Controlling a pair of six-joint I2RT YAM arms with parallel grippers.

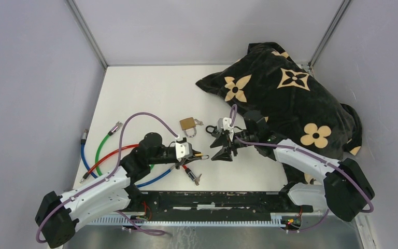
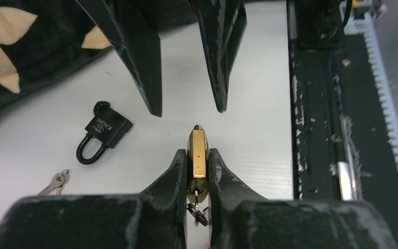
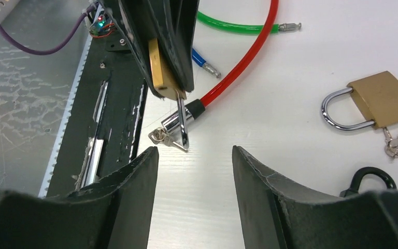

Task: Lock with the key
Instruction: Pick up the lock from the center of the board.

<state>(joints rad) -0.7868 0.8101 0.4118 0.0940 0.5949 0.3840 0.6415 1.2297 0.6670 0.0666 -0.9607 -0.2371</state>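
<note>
Left gripper (image 1: 197,155) is pressed together on a small brass padlock (image 3: 159,70), pinching the flat faces of its body. The lock is held off the white table (image 1: 150,93), just in front of the right arm.

- The lock's steel shackle (image 3: 181,116) points out of the grip towards the right gripper (image 3: 194,153). This looks deliberate: body clamped, working end left free.
- Right gripper is spread wide, holding nothing, and faces the shackle with a gap between them.
- A bunch of small silver keys (image 2: 199,213) hangs at the palm end of the held lock. Whether one sits in the keyhole cannot be told.
- Whether the shackle is seated cannot be told either.

Lying unused on the table:
- a second brass padlock with keys (image 3: 381,98)
- a black padlock (image 2: 103,129)
- a red cable (image 3: 243,57), with a loose key (image 3: 161,137) at its chrome end

Judgement: the locking step is not yet done. The keys sit close to the left palm, which leaves awkward access for the right fingers.
</note>
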